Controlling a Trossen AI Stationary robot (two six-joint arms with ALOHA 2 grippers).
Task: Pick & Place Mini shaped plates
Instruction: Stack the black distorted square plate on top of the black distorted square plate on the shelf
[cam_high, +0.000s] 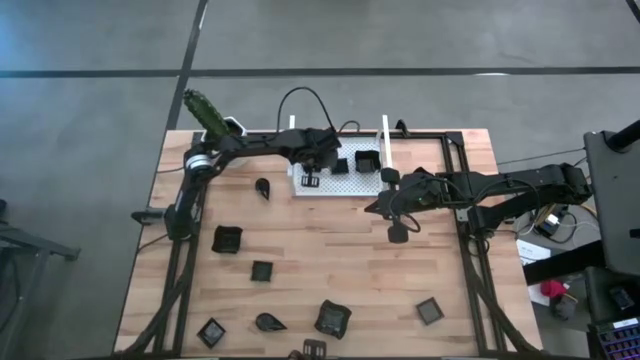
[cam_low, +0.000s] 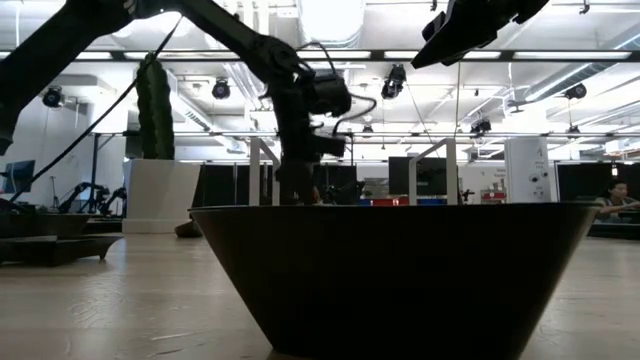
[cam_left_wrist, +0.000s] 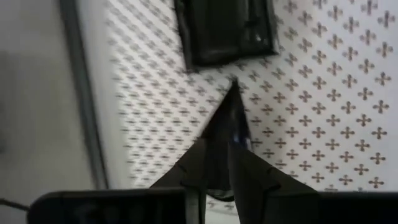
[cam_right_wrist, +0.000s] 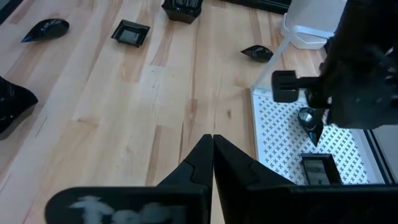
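High view, left pincer (cam_high: 311, 181) over white tray (cam_high: 350, 186) upper centre, fingers slightly parted, holding nothing I can make out, right pincer (cam_high: 397, 232) closed and empty right of centre, mini shaped plates (cam_high: 228, 239) scattered across lower desk (cam_high: 340, 260), three in tray; left wrist view, square plate (cam_left_wrist: 225, 28) at top on tray.

left gripper (cam_high: 312, 178) over white tray (cam_high: 345, 186), three dark plates (cam_high: 367, 160) in it; right gripper (cam_high: 398, 232) above bare table (cam_high: 330, 260); seven more plates scattered, cactus pot (cam_high: 212, 118) at corner
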